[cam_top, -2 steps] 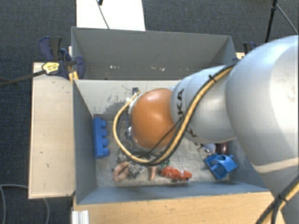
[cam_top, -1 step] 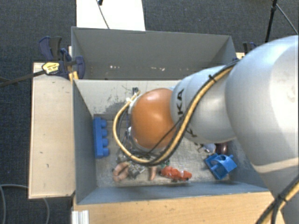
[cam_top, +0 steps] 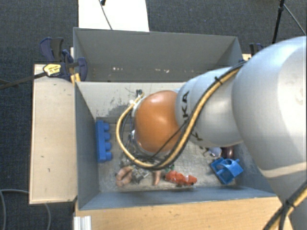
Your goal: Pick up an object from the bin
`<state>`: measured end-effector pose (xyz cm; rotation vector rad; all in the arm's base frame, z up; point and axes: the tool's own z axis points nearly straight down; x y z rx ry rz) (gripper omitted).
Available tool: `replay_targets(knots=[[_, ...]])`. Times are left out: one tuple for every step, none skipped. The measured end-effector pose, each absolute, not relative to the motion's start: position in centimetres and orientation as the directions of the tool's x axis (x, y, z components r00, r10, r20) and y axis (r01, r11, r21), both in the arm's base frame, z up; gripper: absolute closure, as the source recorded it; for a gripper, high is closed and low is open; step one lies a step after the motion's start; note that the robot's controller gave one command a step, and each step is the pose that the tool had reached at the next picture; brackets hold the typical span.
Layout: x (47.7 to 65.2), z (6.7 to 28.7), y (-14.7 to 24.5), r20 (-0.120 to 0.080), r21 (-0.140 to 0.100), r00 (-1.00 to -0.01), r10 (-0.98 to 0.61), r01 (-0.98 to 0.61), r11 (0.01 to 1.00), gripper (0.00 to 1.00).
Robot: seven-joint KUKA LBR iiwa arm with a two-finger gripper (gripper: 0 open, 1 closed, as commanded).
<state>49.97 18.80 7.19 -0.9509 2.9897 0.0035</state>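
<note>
1. One arm (cam_top: 268,95) is by far the biggest thing. It reaches in from the right and slants down across the right half of the bin, hiding much of the floor there.
2. Grey bin (cam_top: 153,51): its sloped walls let loose things slide to the floor, which would explain why most lie along the front wall.
3. Orange cover (cam_top: 153,119) on the wrist sits low over the middle of the floor. A yellow-and-black cable (cam_top: 125,145) loops round its left and lower side, slack enough to let the wrist turn.
4. Blue brick (cam_top: 103,141), long and studded, lies flat against the foot of the left wall, apart from everything else.
5. Blue scoop (cam_top: 226,169), a hollow plastic piece, rests in the front right corner, just beside the arm.
6. Orange-red toy (cam_top: 180,178) lies along the front wall, below the cable loop.
7. Tan bits (cam_top: 124,175), a few small rounded ones with some grey scraps, are heaped at the front wall left of the toy. They are nearest to the pincer and, I judge, its likeliest pick.
8. Pincer (cam_top: 138,153) is only dark metal under the cover. I cannot tell whether it is apart or together, and I see nothing held in it.
</note>
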Motion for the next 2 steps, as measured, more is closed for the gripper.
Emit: replay_targets(knots=[[49.9,7.7,18.8,-0.002,0.001,-0.817,-0.577,-0.577,0.817,1.00],[49.8,8.7,18.7,0.004,0.002,-0.818,-0.576,-0.576,0.818,1.00]])
